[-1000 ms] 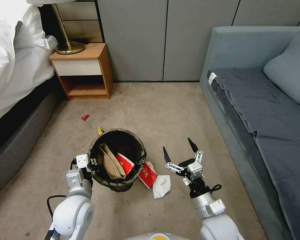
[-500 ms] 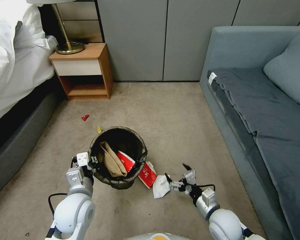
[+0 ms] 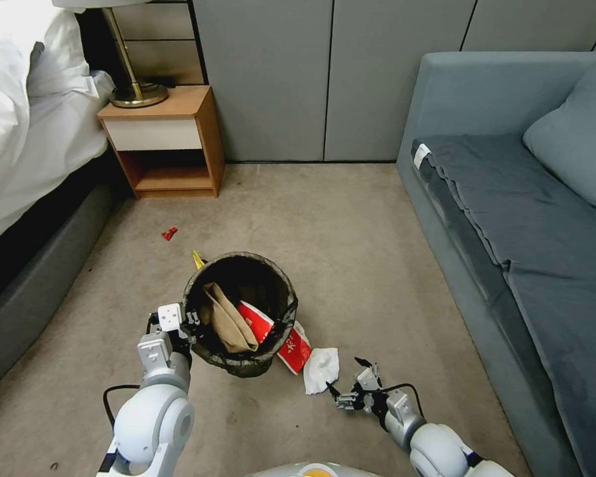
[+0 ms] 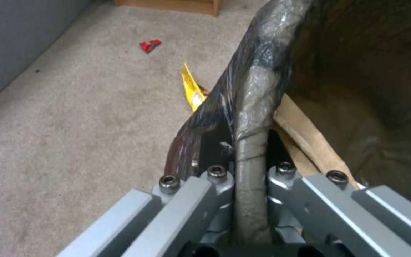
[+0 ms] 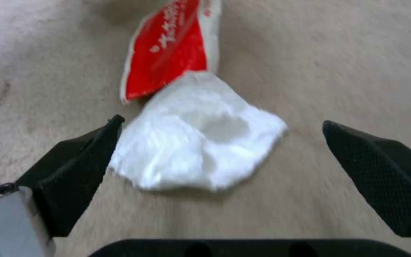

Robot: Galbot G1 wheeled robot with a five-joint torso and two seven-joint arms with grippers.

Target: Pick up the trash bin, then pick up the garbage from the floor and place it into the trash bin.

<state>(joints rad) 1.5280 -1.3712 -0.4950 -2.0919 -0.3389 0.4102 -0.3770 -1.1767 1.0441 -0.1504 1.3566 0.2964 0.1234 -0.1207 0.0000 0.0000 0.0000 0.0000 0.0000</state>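
A red scrap (image 3: 169,233) and a yellow wrapper (image 3: 197,259) lie on the carpet (image 3: 351,238) behind the trash bin (image 3: 240,313). The left gripper (image 3: 189,322) has its fingers clamped on the bin's lined rim; a brown paper bag (image 3: 228,322) and a red wrapper (image 3: 255,322) sit inside. Just right of the bin lie another red-and-white wrapper (image 3: 295,348) and a white tissue (image 3: 321,370). The right gripper (image 3: 346,381) hangs low beside the tissue, fingers spread wide and holding nothing.

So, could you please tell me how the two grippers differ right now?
The left gripper is shut on the trash bin rim; the right gripper is open and empty. The left sits higher; the right is down near the white tissue. Both are metal with black fingertips.
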